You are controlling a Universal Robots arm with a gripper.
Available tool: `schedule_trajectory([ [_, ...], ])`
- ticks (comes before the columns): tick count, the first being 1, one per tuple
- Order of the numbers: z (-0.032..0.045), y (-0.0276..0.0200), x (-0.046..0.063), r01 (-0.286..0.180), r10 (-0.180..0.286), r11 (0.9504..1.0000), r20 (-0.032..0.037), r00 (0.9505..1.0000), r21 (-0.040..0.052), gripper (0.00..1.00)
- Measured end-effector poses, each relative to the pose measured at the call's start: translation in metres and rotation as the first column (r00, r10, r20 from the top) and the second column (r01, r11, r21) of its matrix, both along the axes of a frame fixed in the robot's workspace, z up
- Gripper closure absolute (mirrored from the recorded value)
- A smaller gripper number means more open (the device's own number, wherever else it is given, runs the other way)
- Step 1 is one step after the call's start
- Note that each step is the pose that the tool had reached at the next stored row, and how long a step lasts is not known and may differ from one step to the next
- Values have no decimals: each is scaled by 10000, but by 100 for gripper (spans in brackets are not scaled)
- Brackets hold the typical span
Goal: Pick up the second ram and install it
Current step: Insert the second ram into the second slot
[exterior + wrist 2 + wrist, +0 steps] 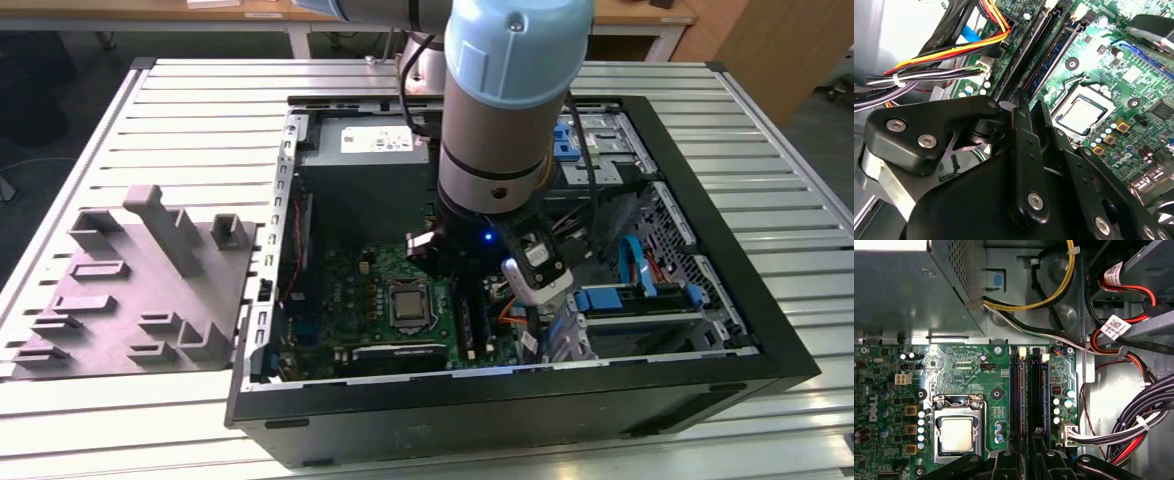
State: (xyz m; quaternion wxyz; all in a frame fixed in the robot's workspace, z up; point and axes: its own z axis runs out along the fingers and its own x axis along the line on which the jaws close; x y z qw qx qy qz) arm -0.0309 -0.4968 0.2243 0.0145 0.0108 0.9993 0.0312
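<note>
My gripper is down inside the open computer case, right over the memory slots of the motherboard. In both wrist views its black fingers stand close together on the end of a thin dark stick, the second ram. The stick lies along one slot, running straight away from the fingertips. Beside it a second stick with a blue edge sits in the neighbouring slot. How deep the held stick sits in its slot is hidden by the fingers.
The processor socket lies close beside the slots. Bundles of orange, yellow, black and white cables crowd the other side, near the power supply and drive bay. A grey fixture block rests on the slatted table at the exterior view's left.
</note>
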Motion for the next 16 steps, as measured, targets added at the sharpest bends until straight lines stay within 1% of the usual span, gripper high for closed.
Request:
schedule_trajectory([
  [4,0,0,0,0,0,10000,-1,10000,-1,76],
  [5,0,0,0,0,0,10000,0,10000,0,83],
  [6,-1,0,0,0,0,10000,0,10000,0,83],
  [7,-1,0,0,0,0,10000,0,10000,0,89],
  [13,-1,0,0,0,0,10000,0,10000,0,89],
  [16,19,0,1,-1,1,10000,0,10000,-31,89],
])
